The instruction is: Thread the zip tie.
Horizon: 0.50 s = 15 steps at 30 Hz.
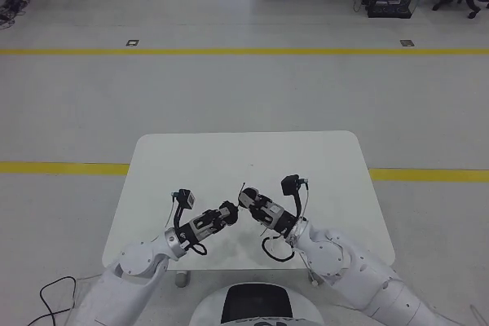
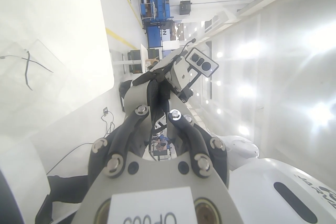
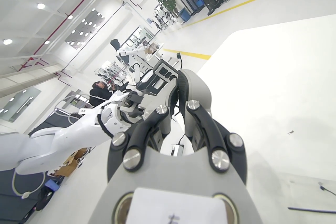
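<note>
Top view shows the two arms meeting over the near half of the white tabletop (image 1: 310, 155), tip to tip and raised off the surface. The left gripper (image 1: 230, 209) comes in from the robot's left and the right gripper (image 1: 244, 198) from its right, and the two nearly touch. The zip tie (image 1: 243, 190) shows as a thin dark strip rising from the spot where they meet, pointing away from the robot.

In the right wrist view the right jaws are closed, their ribbed pads (image 3: 181, 83) pressed flat against each other, with the other arm's wrist camera just beyond them. In the left wrist view the left jaws are drawn together as well. A fine dark line runs back between the fingers (image 2: 174, 114) toward the palm, and it is most likely the tie's tail, though it is too thin to be sure. Each pair of jaws therefore appears to pinch the tie. I cannot tell which end each one holds.

Loose ties (image 2: 27, 66) lie on the tabletop beneath the right gripper. Two of them are crossed over one another on what looks like a clear sheet.
</note>
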Each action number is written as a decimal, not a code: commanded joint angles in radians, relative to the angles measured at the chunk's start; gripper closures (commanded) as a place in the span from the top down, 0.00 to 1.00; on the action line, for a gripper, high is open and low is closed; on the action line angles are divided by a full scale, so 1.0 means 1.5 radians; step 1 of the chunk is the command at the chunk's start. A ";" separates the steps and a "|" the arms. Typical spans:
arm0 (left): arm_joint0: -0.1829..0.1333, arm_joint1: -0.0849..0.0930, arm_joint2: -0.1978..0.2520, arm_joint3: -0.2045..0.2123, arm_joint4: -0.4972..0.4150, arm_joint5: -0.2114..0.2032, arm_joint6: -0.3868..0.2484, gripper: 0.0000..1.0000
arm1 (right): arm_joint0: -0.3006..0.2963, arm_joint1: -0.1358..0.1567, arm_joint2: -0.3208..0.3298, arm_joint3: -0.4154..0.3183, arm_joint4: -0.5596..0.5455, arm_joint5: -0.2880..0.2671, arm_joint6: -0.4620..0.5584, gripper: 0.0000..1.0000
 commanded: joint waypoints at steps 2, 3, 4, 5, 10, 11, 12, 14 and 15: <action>0.000 0.001 0.001 0.000 0.000 -0.002 0.002 0.00 | 0.000 0.002 0.000 -0.002 0.006 0.000 -0.001 1.00; 0.001 0.001 0.001 0.000 0.001 -0.002 0.004 0.00 | 0.000 0.003 0.001 -0.003 0.008 0.000 -0.002 1.00; 0.001 0.001 0.001 0.000 0.001 -0.003 0.005 0.00 | -0.001 0.004 0.001 -0.005 0.009 0.000 -0.002 1.00; 0.001 0.001 0.001 0.000 0.001 -0.003 0.006 0.00 | -0.001 0.005 0.002 -0.006 0.010 0.000 -0.002 1.00; -0.001 0.003 0.000 0.002 -0.004 -0.007 0.010 0.00 | -0.008 0.015 0.015 -0.017 0.012 0.000 -0.003 1.00; -0.001 0.003 -0.001 0.002 -0.005 -0.008 0.010 0.00 | -0.010 0.017 0.019 -0.020 0.012 0.000 -0.002 1.00; -0.001 0.003 -0.002 0.002 -0.006 -0.008 0.010 0.00 | -0.012 0.020 0.023 -0.023 0.013 0.000 -0.001 1.00; -0.002 0.004 -0.004 0.001 -0.011 -0.012 0.010 0.00 | -0.016 0.025 0.027 -0.033 0.016 0.000 0.007 1.00; -0.003 0.004 -0.005 0.000 -0.012 -0.016 0.009 0.00 | -0.016 0.025 0.027 -0.033 0.016 0.000 0.007 1.00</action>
